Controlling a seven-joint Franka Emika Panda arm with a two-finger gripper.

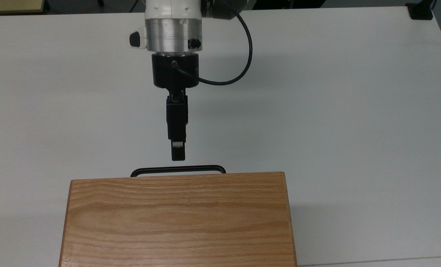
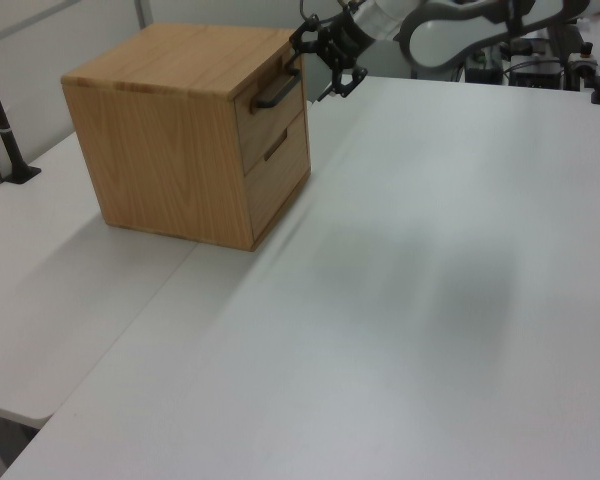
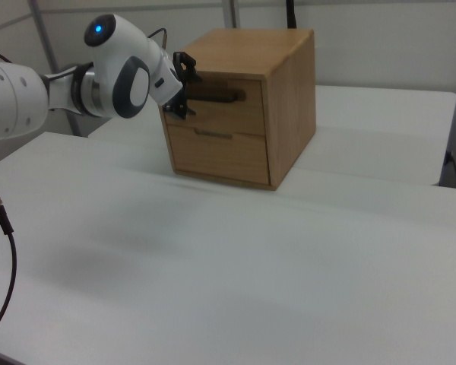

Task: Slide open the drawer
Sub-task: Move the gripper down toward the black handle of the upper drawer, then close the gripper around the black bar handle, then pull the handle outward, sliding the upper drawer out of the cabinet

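Note:
The drawer [image 2: 271,112] is the upper one of two in the front of an oak cabinet [image 1: 177,218], and it is shut flush. Its long black bar handle [image 1: 177,169] [image 2: 278,88] [image 3: 216,96] sticks out of the front. My gripper [image 1: 178,155] [image 2: 316,66] [image 3: 191,95] points straight at the middle of the handle, a short gap away from it. It is open, one finger above the other, at the height of the bar, holding nothing.
The cabinet stands on a broad white table [image 1: 335,111] [image 2: 430,300]. A lower drawer [image 3: 216,156] with a cut-out slot sits under the upper one. A black cable [image 1: 239,70] loops off my wrist. A black post base [image 1: 421,11] stands at the table's far corner.

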